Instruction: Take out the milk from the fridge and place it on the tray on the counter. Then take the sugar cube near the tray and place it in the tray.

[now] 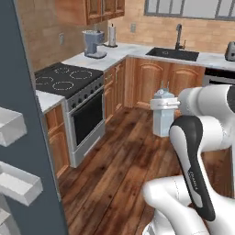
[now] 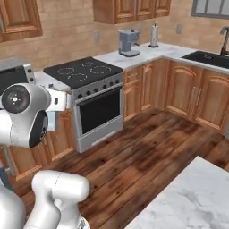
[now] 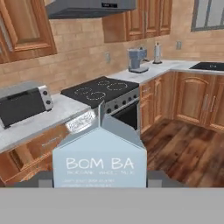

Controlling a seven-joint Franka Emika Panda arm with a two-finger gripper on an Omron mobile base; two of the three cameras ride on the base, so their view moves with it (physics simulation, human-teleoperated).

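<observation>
Hand view: milk (image 3: 99,159) clamped in my claw (image 3: 99,183), carried in the air out of the fridge (image 1: 32,137). Left: set it on the tray, then the sugar cube.

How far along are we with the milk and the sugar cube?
Done: the milk is out of the fridge, carried in the gripper over the kitchen floor, also seen in the left base view. In hand: carrying it toward the counter. Left: setting it on the tray, then the sugar cube.
</observation>
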